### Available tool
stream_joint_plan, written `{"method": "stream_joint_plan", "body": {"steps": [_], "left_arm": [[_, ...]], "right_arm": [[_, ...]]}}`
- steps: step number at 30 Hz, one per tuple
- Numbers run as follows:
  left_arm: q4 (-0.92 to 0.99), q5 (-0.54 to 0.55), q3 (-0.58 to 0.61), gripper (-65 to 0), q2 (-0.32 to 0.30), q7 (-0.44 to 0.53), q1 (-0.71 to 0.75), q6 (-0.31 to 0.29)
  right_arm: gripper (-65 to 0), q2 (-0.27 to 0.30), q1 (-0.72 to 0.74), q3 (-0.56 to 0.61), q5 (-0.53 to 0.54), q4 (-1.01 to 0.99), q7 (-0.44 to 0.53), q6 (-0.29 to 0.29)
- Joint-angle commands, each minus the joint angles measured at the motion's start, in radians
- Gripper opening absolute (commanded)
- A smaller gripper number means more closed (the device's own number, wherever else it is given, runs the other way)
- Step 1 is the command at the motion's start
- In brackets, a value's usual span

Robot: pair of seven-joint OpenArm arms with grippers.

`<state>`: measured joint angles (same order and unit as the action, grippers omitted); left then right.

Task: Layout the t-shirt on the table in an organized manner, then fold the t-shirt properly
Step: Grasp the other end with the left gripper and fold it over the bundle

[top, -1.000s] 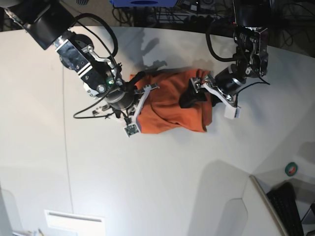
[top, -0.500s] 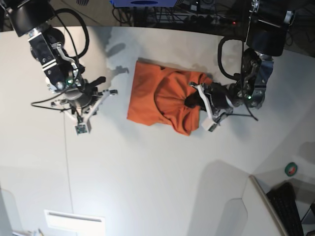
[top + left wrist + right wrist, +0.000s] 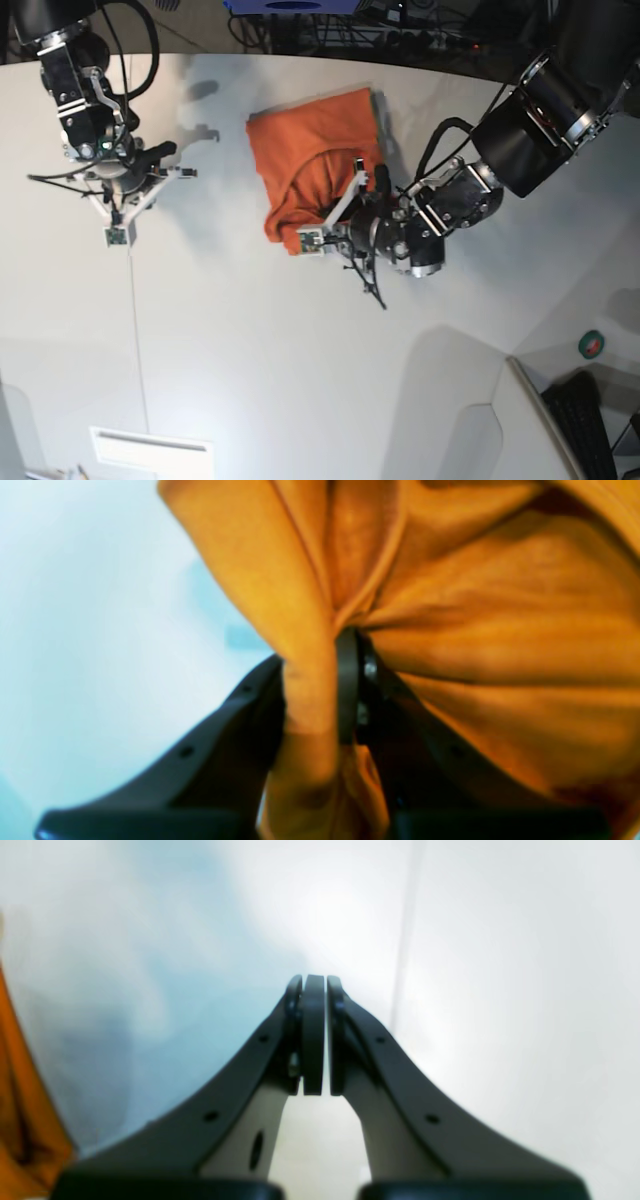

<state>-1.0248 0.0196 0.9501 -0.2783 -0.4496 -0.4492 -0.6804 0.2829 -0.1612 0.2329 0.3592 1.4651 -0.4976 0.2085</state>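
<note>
Left gripper (image 3: 320, 680): I had it clamped on a bunched fold of the t-shirt (image 3: 315, 160).
Right gripper (image 3: 314, 1035): I held it closed and empty above bare counter (image 3: 250, 350).
T-shirt: crumpled at the counter's far middle, well apart from my right gripper.

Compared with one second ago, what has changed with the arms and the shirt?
The right gripper drew away from the shirt toward the table edge on the base view's left; it is now shut and empty. The left gripper, then open, closed on a fold and carried it across the shirt toward that side. The shirt stayed bunched, not laid flat.
</note>
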Motion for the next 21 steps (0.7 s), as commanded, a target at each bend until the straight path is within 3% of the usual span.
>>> {"method": "stream_joint_plan", "body": {"steps": [1,7,12,21], "left_arm": [[0.011,-0.017,0.025,-65.0,0.026,-0.018,0.011,-0.018],[0.011,-0.06,0.028,-65.0,0.098,0.03,-0.001,-0.018],[0.011,-0.125,0.028,-65.0,0.126,0.062,-0.009,-0.018],[0.014,-0.123,0.028,-65.0,0.164,0.064,-0.052,-0.018]], "right_arm": [[-65.0,0.005,0.005,-0.013,-0.001,0.015,0.015,0.001],[-65.0,0.005,-0.008,-0.039,-0.001,0.013,0.015,0.001],[-65.0,0.005,-0.013,-0.03,-0.001,0.013,0.015,0.001],[-65.0,-0.007,-0.09,-0.027,-0.001,0.012,0.015,0.001]]}}
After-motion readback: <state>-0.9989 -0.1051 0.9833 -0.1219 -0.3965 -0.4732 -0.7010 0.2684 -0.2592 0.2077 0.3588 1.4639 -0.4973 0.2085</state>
